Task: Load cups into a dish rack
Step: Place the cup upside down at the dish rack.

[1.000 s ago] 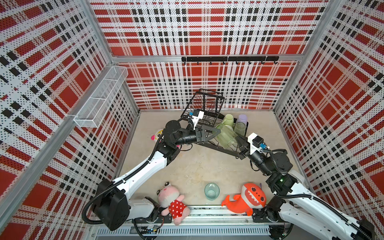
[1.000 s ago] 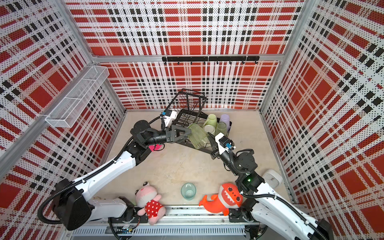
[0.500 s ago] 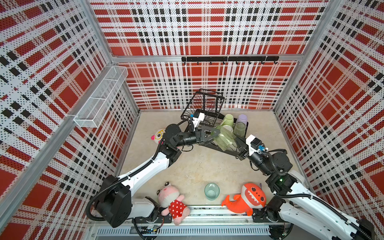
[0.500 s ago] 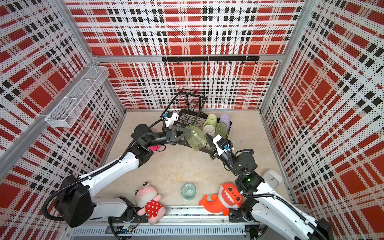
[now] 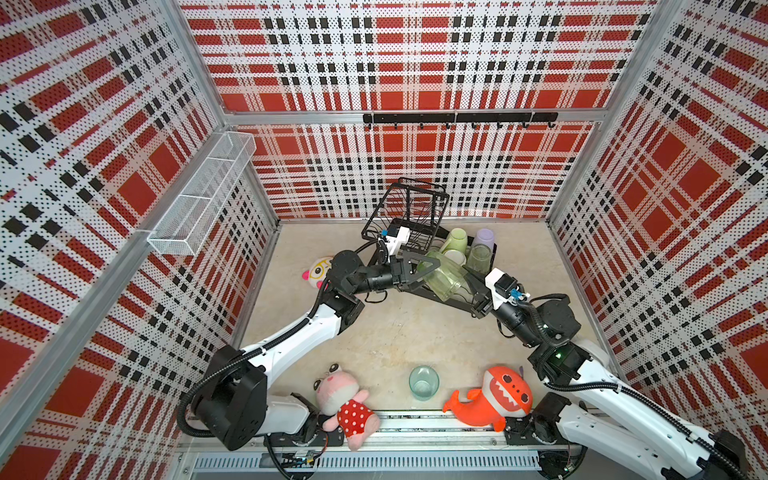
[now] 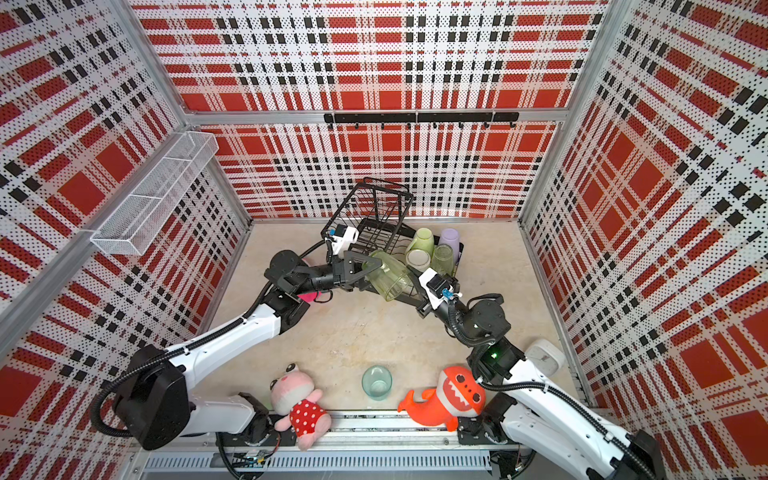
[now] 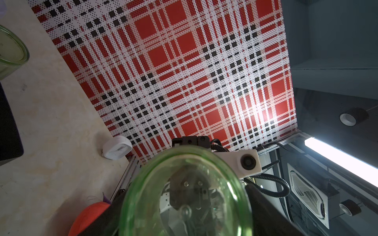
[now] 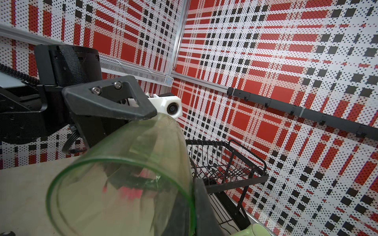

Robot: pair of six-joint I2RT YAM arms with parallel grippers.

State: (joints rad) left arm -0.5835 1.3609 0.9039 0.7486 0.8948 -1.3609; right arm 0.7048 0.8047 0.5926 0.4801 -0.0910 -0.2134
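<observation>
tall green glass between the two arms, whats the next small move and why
Probably close the left end effector firmly on the tall green glass: its jaws straddle the base, grip unclear, while the right end effector, shut, pinches the rim. A firm hold should come before the right lets go.

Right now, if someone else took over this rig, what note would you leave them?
Left hand: straddles the tall green glass at its base; firm grip not confirmed.
Right hand: shut on that glass's rim, holding it tilted close by the dish rack.
Done: pale green mug, white mug, lilac tumbler and short green glass sit in the rack's base.
Left to do: likely finish the handover, rack the tall glass, then fetch the teal glass standing on the table between the pink plush and the orange shark plush.
</observation>
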